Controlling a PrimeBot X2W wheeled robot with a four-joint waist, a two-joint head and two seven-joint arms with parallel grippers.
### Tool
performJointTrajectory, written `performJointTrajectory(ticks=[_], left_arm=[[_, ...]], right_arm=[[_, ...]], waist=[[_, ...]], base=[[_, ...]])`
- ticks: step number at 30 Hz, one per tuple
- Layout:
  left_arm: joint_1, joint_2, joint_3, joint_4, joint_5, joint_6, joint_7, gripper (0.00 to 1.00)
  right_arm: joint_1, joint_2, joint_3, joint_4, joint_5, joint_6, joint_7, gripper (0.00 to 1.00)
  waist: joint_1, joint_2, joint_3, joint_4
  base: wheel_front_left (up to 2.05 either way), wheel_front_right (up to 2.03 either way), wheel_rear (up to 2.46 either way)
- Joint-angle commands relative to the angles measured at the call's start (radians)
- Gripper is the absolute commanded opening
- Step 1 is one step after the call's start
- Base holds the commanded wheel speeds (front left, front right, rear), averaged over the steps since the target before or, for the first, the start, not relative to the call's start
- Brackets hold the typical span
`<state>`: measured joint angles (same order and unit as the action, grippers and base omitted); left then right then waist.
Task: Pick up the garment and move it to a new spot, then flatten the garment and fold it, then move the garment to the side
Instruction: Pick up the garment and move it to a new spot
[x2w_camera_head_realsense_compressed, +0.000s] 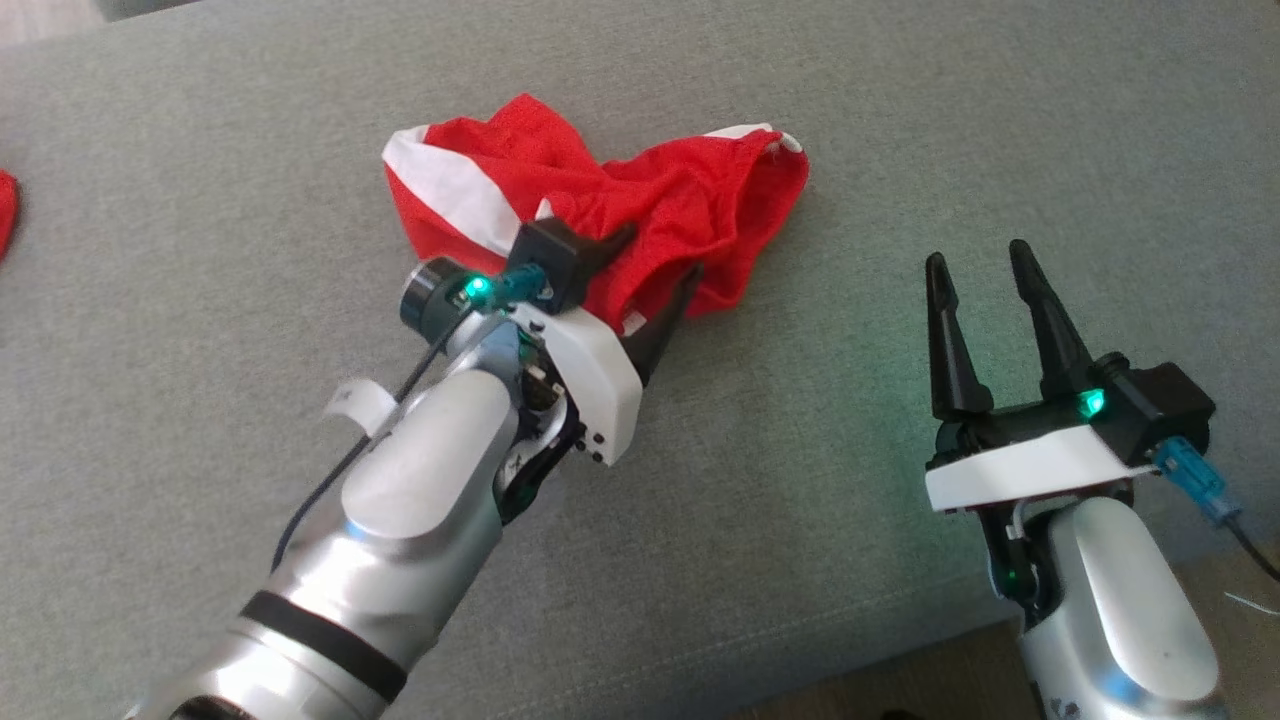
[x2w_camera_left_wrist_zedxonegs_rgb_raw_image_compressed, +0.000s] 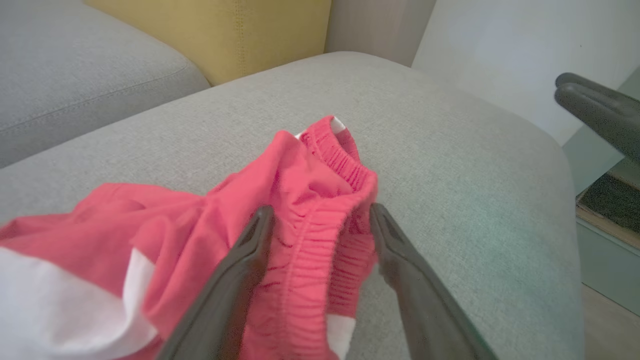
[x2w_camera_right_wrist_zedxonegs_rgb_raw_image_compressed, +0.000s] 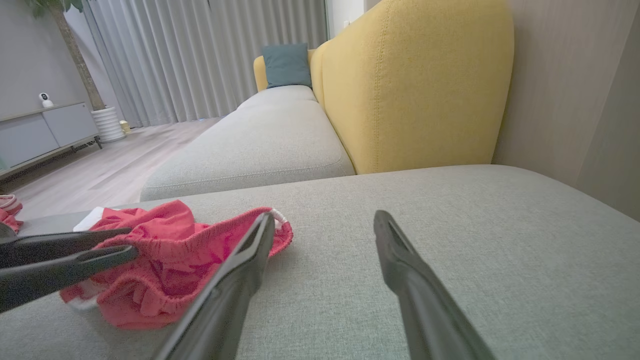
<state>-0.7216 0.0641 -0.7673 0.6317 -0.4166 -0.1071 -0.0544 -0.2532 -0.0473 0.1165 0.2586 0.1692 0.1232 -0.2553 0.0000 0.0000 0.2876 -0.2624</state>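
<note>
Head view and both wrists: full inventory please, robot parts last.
red garment: 1, red with white panels, crumpled on near cushion
other red cloth: 1, red, head view's left edge, cut off
seat cushions: 2, grey, one under the garment, one beyond
sofa back: 1, yellow, behind the cushions
pillow: 1, teal, far end of sofa
curtains: 1 set, pale grey, far wall
cabinet: 1, grey, far left
left gripper: 1, dark fingers, open astride the garment's gathered band
right gripper: 1, dark fingers, open, right of the garment
</note>
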Motion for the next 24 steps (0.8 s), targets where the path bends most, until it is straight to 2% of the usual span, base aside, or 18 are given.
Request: performJointTrajectory(ticks=[1, 9, 12, 19, 20, 24], left_arm=[[-0.025, 0.008, 0.021, -0.016, -0.009, -0.005, -0.020, 1.00], [-0.012, 0.011, 0.051, -0.007, -0.037, 0.006, -0.139, 1.00], [0.028, 0.029, 0.083, -0.022, -0.052, 0.034, -0.173, 1.00], [0.207, 0.089, 0.205, -0.120, -0.085, 0.130, -0.206, 1.00], [0.207, 0.089, 0.205, -0.120, -0.085, 0.130, -0.206, 1.00], [0.352, 0.107, 0.301, -0.241, -0.065, 0.180, -0.207, 1.00]], right_arm=[[-0.009, -0.003, 0.012, -0.032, 0.008, 0.008, -0.006, 1.00], [0.012, -0.003, -0.010, -0.023, -0.010, 0.008, -0.006, 1.00], [0.024, -0.003, -0.016, -0.017, -0.024, 0.008, -0.006, 1.00], [0.062, -0.003, -0.025, -0.007, -0.054, 0.008, -0.006, 1.00], [0.062, -0.003, -0.025, -0.007, -0.054, 0.008, -0.006, 1.00], [0.096, -0.003, -0.029, -0.001, -0.060, 0.008, -0.006, 1.00]], waist=[[0.0000, 0.0000, -0.005, 0.008], [0.0000, 0.0000, -0.054, 0.071], [0.0000, 0.0000, -0.081, 0.099], [0.0000, 0.0000, -0.153, 0.157], [0.0000, 0.0000, -0.153, 0.157], [0.0000, 0.0000, -0.194, 0.190]], base=[[0.00, 0.00, 0.00], [0.00, 0.00, 0.00], [0.00, 0.00, 0.00], [0.00, 0.00, 0.00], [0.00, 0.00, 0.00], [0.00, 0.00, 0.00]])
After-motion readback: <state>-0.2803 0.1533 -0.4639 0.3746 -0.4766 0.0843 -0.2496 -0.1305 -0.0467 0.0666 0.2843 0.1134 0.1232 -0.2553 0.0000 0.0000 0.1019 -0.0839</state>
